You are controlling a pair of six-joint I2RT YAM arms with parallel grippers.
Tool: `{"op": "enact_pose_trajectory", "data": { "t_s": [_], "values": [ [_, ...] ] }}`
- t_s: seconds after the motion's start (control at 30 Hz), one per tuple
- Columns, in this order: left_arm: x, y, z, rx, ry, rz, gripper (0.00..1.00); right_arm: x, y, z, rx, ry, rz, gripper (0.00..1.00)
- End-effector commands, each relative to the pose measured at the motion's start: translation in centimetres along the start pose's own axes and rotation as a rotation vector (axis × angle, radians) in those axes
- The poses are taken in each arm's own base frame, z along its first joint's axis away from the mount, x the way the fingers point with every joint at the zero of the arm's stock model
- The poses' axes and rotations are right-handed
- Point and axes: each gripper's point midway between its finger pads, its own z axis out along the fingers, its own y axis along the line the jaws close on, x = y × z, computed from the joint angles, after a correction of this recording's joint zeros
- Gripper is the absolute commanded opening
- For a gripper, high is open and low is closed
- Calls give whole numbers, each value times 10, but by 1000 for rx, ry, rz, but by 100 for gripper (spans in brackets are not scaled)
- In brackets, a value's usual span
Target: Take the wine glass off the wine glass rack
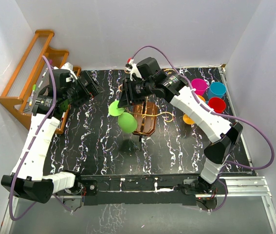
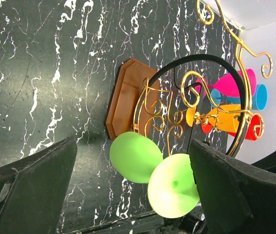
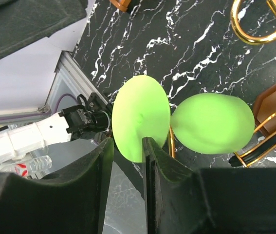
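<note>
The black marbled desk (image 1: 89, 146) carries the wine glass rack (image 2: 128, 92) near its middle, with the green wine glass (image 3: 213, 124) lying tipped on the rack's left side. Its bowl is toward the near edge and its flat foot is turned up and to the left.

The right claw (image 3: 128, 142) is part open at the rim of that foot. The left claw (image 1: 93, 87) is spread wide and holds nothing, facing the glass from the far left.

The main risk looks to be the stem snagging. A gold wire runs right beside it, so pulling off-line could drag or topple the light rack. The pinch would be only on the thin edge of the foot, so the glass could also pivot or slip out and drop onto the desk. A wide swing to the right might reach the coloured cups (image 1: 216, 90).

The overhead view alone shows both arms and how far away the cups are. The right wrist view alone shows the fingers (image 3: 152, 170) apart at the foot. The left wrist view shows the gold scrolls and the brown base behind the glass, though not whether the stem is clear of the wire.
</note>
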Motion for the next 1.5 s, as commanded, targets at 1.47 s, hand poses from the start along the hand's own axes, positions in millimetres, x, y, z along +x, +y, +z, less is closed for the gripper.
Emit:
{"op": "enact_pose_trajectory", "data": {
  "t_s": [1.47],
  "values": [
    [11, 0, -1, 27, 32, -9, 97, -6, -18, -46, 193, -120, 61, 39]
  ]
}}
